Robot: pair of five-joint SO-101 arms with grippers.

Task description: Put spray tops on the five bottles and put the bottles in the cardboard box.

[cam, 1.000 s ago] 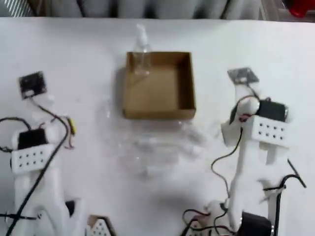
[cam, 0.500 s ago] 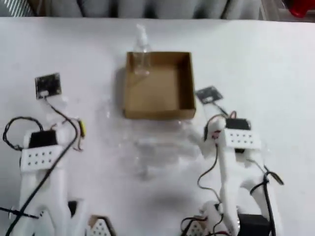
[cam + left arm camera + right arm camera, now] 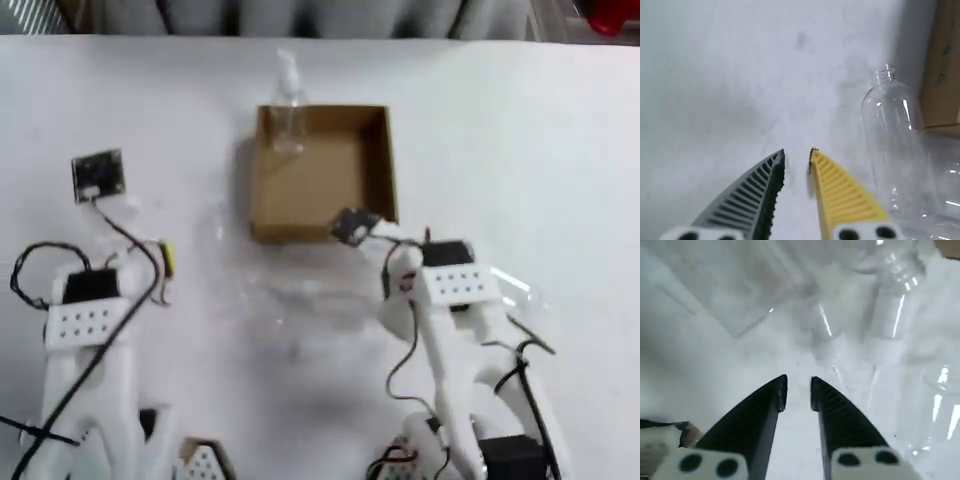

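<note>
Black right gripper [image 3: 797,385]: fingers slightly parted, empty, poised over the heap of bottles [image 3: 890,270] near the box [image 3: 378,170]. Left gripper [image 3: 796,157]: likewise parted, empty, beside a capless bottle [image 3: 895,150]. You were likely at the pick-up step; next you needed a clean grasp in that clutter.
</note>
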